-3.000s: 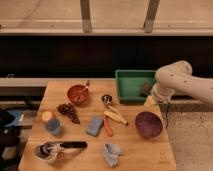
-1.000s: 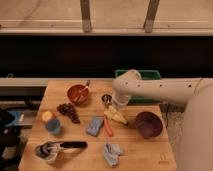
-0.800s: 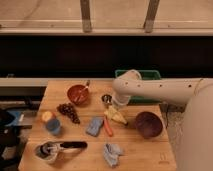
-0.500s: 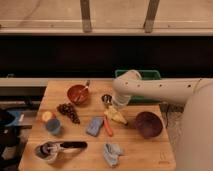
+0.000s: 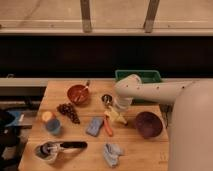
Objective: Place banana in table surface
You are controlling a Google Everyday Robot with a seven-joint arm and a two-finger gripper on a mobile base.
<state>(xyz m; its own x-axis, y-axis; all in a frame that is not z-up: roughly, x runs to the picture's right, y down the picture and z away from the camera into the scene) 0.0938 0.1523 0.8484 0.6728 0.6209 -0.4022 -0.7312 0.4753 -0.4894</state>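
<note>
Apparently mid-placement | gripper (image 5: 120, 106) hung low at frame centre, right over the banana (image 5: 118, 116); its grip could not be told | banana on or just above table surface (image 5: 80, 134), beside orange stick (image 5: 108, 127) | advice: lower gently, release flat, lift straight up.

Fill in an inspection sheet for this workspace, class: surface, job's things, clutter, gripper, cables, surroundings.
Surface: wooden table surface, crowded with items.
Job's things: banana at mid-table, beside an orange stick.
Clutter: red bowl, grapes, purple bowl, green tray, blue cloth.
Gripper: gripper low, right over the banana.
Cables: nothing seen.
Surroundings: dark window wall behind the table.
</note>
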